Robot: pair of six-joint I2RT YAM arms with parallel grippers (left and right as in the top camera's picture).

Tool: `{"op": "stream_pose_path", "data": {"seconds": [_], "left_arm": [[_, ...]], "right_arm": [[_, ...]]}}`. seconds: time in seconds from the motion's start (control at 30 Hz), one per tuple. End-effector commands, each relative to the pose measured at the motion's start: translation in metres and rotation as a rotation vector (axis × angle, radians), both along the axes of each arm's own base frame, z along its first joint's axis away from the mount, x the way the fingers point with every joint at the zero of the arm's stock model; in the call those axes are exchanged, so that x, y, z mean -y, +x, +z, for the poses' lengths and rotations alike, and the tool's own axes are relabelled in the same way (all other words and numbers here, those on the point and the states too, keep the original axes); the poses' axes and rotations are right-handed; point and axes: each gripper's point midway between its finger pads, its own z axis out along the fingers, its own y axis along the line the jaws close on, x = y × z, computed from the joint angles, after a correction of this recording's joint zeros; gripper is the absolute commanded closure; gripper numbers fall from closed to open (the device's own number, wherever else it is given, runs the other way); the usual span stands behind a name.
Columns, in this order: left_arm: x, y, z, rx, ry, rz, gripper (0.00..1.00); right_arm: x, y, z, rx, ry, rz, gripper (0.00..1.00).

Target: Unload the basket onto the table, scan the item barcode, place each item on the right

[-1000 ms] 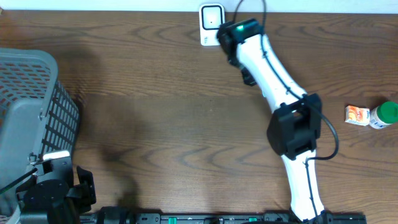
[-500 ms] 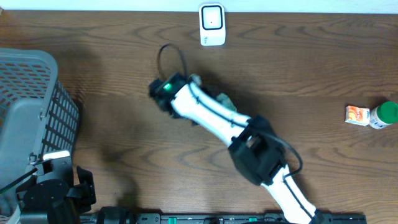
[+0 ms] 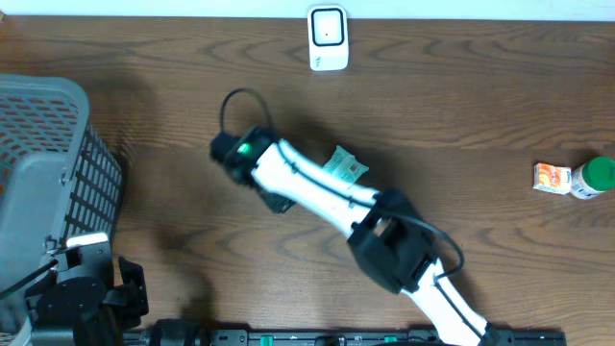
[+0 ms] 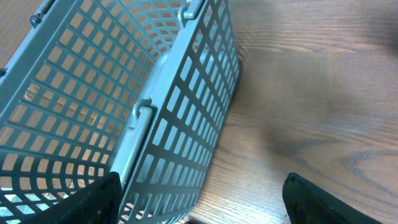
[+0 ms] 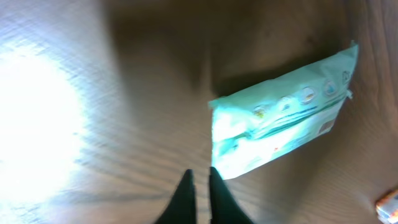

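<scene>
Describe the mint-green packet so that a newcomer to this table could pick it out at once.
On the brown wooden table, find the white arm crossing the middle. Right beside it, on the side toward the white scanner at the back edge, lies the packet. It is the only flat, mint-green pouch; the orange box and green-capped bottle sit together at the right edge.

Overhead is evenly lit and sharp; a soft shadow lies on the table at 9 o'clock. The right wrist view is blurred throughout; white glare sits at 9 o'clock.
</scene>
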Motion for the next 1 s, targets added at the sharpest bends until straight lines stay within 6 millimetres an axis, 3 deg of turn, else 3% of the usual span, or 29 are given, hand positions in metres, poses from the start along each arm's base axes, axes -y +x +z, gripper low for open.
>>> {"op": "stream_pose_path", "data": {"seconds": [0.0,0.03,0.07,0.13,0.23,0.43,0.53,0.7,0.83,0.9,0.97], "left_arm": [[-0.003,-0.002,0.003,0.004,0.019,0.004,0.17],[-0.003,-0.002,0.003,0.004,0.019,0.004,0.17],[-0.003,-0.002,0.003,0.004,0.019,0.004,0.17],[-0.003,-0.002,0.003,0.004,0.019,0.004,0.16],[-0.003,-0.002,0.003,0.004,0.019,0.004,0.17],[-0.003,-0.002,0.003,0.004,0.019,0.004,0.17],[-0.003,-0.002,0.003,0.004,0.019,0.004,0.16],[-0.003,-0.002,0.003,0.004,0.019,0.004,0.17],[-0.003,-0.002,0.003,0.004,0.019,0.004,0.17],[-0.003,-0.002,0.003,0.004,0.019,0.004,0.17],[-0.003,-0.002,0.003,0.004,0.019,0.004,0.16]], "right_arm": [[0.015,0.021,0.008,-0.073,0.117,-0.123,0.99],[0.017,0.022,0.006,-0.099,0.141,-0.145,0.99],[0.020,0.022,0.005,-0.158,0.193,-0.182,0.88],[0.023,0.022,0.005,-0.215,0.239,-0.211,0.99],[0.047,0.024,0.007,-0.247,0.200,-0.276,0.99],[0.074,0.006,0.011,-0.283,0.056,-0.273,0.99],[0.085,0.011,-0.006,-0.240,-0.005,-0.255,0.99],[0.100,-0.019,-0.032,-0.314,-0.077,-0.318,0.99],[0.095,-0.036,-0.059,-0.353,-0.050,-0.314,0.99],[0.068,-0.047,-0.076,-0.420,0.077,-0.257,0.99],[0.053,-0.048,-0.081,-0.423,0.136,-0.228,0.99]]}}
